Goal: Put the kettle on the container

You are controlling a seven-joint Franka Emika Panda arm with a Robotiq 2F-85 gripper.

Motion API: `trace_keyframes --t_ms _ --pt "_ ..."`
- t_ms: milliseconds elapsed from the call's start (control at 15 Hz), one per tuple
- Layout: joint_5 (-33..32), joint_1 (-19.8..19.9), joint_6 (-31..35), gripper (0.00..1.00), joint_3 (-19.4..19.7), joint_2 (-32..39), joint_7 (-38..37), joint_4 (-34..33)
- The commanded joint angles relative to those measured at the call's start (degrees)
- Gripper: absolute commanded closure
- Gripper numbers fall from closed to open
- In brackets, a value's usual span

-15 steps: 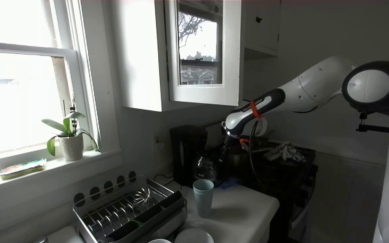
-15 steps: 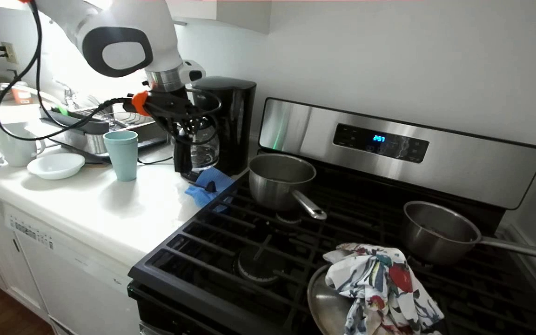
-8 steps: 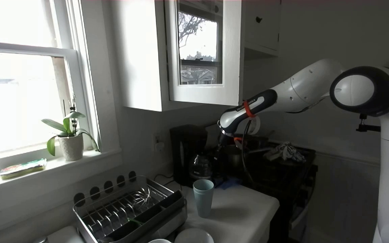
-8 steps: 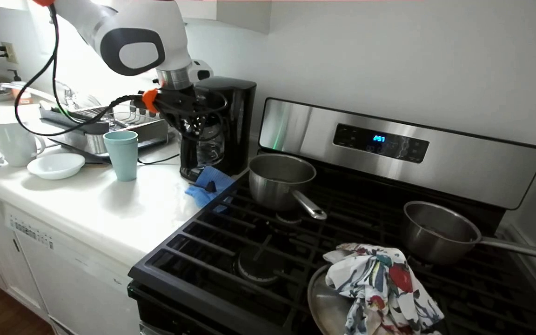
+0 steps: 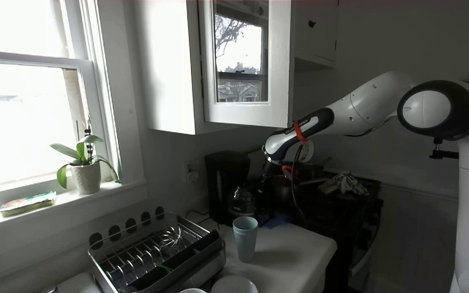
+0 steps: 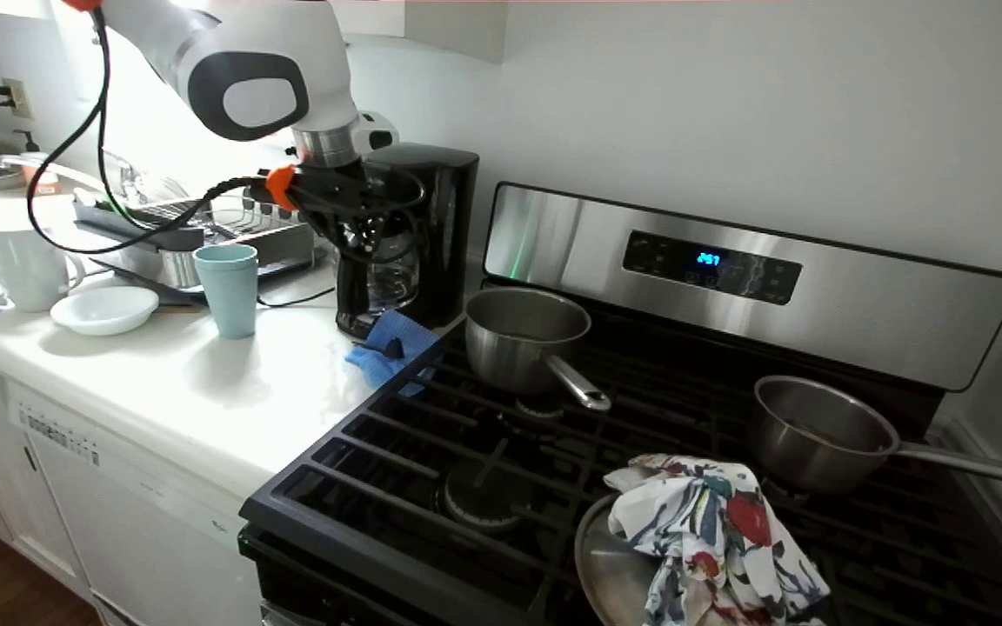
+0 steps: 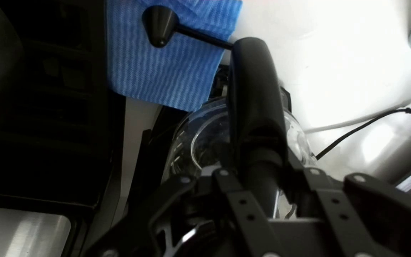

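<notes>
Both claws (image 7: 257,159) in my wrist view, pinching black handle (image 7: 253,82) of glass kettle (image 6: 393,283). Kettle upright, just beside black container (image 6: 449,235) in both exterior views; whether set onto it or held clear, I can't tell. Blue cloth (image 7: 162,69) close by, teal cup (image 6: 229,294) farther along white tabletop (image 6: 292,382).

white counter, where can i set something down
The white counter is bare between the teal cup, the blue cloth, the stove and the front edge. It is crowded at the black coffee maker, where the gripper holds the glass kettle, and past the cup from the stove, with bowl, mug and dish rack.
</notes>
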State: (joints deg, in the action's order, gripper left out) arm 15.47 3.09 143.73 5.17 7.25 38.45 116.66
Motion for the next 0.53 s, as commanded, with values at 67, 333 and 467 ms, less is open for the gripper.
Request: trace_keyframes --t_ms 67,333,467 --pt "1.14 2.01 0.30 0.92 -1.82 0.96 -0.87 -1.49" --pt "1.78 2.40 0.14 0.92 -2.20 2.18 -1.43 -2.88" --pt "1.78 2.51 0.72 0.92 -2.32 2.49 -2.16 -3.13"
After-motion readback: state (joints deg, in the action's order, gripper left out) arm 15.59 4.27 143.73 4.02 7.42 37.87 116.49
